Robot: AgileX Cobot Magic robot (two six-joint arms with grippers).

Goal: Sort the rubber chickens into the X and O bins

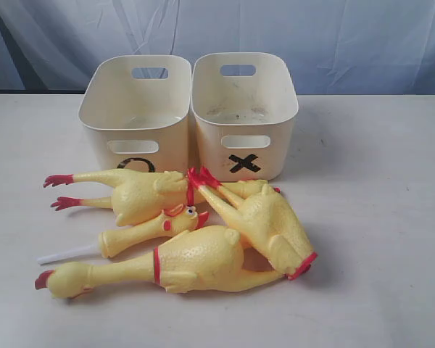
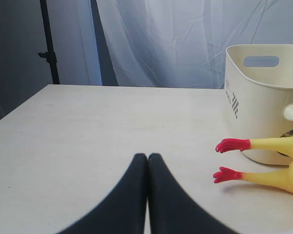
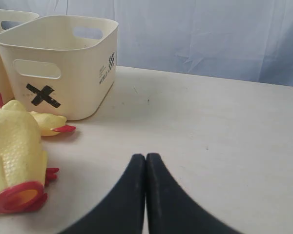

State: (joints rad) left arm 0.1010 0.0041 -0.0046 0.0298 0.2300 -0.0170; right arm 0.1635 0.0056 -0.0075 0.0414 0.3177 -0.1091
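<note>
Several yellow rubber chickens lie in a pile in front of the two cream bins. One chicken [image 1: 138, 197] points its red feet left, a small one [image 1: 141, 233] lies below it, a large one [image 1: 196, 261] lies nearest the front, and another [image 1: 272, 225] lies at the right. The O bin [image 1: 94, 134] stands left of the X bin [image 1: 275, 156], touching it; both look empty. My left gripper [image 2: 147, 156] is shut and empty over bare table, left of the red feet [image 2: 232, 145]. My right gripper [image 3: 145, 156] is shut and empty, right of a chicken [image 3: 14, 151] and the X bin [image 3: 63, 112].
The pale table [image 1: 377, 254] stretches wide on both sides of the pile. A white cloth backdrop [image 1: 348, 36] hangs behind the bins. A black stand [image 2: 49, 44] rises beyond the table's far left corner. A white tube [image 1: 65, 254] sticks out of the small chicken's end.
</note>
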